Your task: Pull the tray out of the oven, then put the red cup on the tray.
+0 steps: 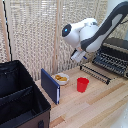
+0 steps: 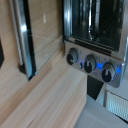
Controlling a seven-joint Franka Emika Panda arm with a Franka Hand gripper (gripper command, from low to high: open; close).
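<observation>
Black fabric case [image 1: 20, 95], nearest the exterior camera, open-topped, interior dark; it takes no part in the job and merely fills the near corner at that view's left. Dark flat panel [image 1: 50, 86], standing on edge just beside the case, between it and the bowl. White bowl [image 1: 61, 78] of yellow food, on the wooden table [image 1: 95, 107] behind the panel; idle. Red cup [image 1: 82, 84], upright on the table, rim up, near the bowl and well short of the oven; it stands free, presumably waiting until the rack is out to receive it. Oven door [image 1: 95, 72], hinged flap with long bar handle, dropped open toward the cup so the cavity is reachable. Tray [image 1: 111, 61], barred grey rack, lying about level with the oven mouth; whether it sits inside or is partly drawn forward cannot be settled at this resolution. Oven [image 1: 117, 50], black with silvery trim, at the exterior view's right; the wrist view shows its three knobs [image 2: 90, 63] and the edge of the glass door close by. Arm [image 1: 92, 32], white, bent down over the open flap, wrist aimed at the oven front. Gripper: visible below the wrist in one view, out of frame in the other; open or closed cannot be told.
</observation>
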